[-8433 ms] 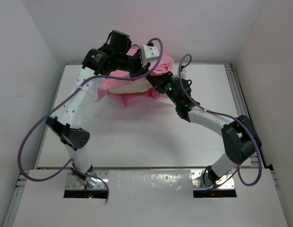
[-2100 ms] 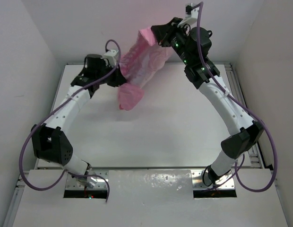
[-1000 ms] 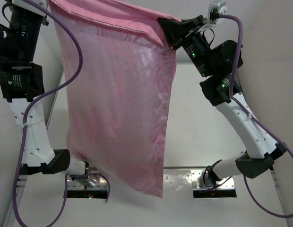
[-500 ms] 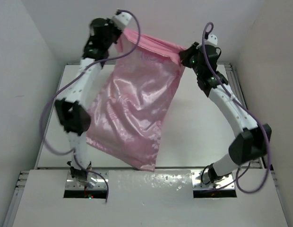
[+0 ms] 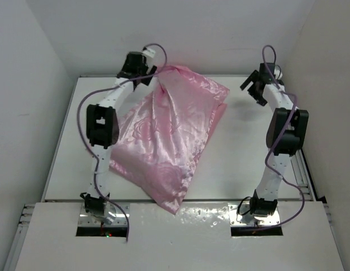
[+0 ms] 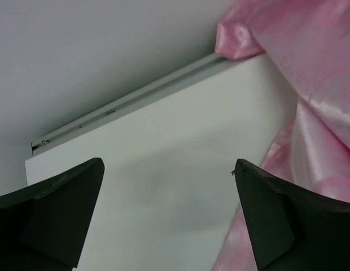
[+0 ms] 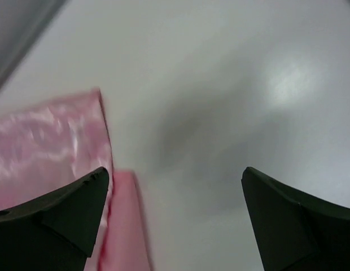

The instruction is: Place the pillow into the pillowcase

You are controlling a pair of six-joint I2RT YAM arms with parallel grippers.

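- Since neither tool grips it, the pillowcase (image 5: 166, 135) lies slack on the table (image 5: 248, 164) under its own weight, running aslant from the middle of the far edge toward the near left corner.
- The left gripper (image 6: 167, 169) hangs at the far edge, just left of the pillowcase's far end. Its jaws stand wide apart, with only bare tabletop and the rail (image 6: 135, 96) along the far edge between them. The pink folds lie off to one side of its wrist view.
- The right gripper (image 7: 175, 175) sits near the far right corner, jaws equally spread and empty. It is apart from the fabric, and only a pink corner shows at the side of its view.
- No cream pillow shows in any view. The pillowcase looks rounded and full rather than flat, so I judge that the pillow is inside, hidden by the satin.
- The far end of the pillowcase is bunched and folded over, and is probably the open mouth. Whether it fully covers the pillow I cannot tell.
- On that reading the task looks nearly done, with perhaps only the mouth to smooth over.
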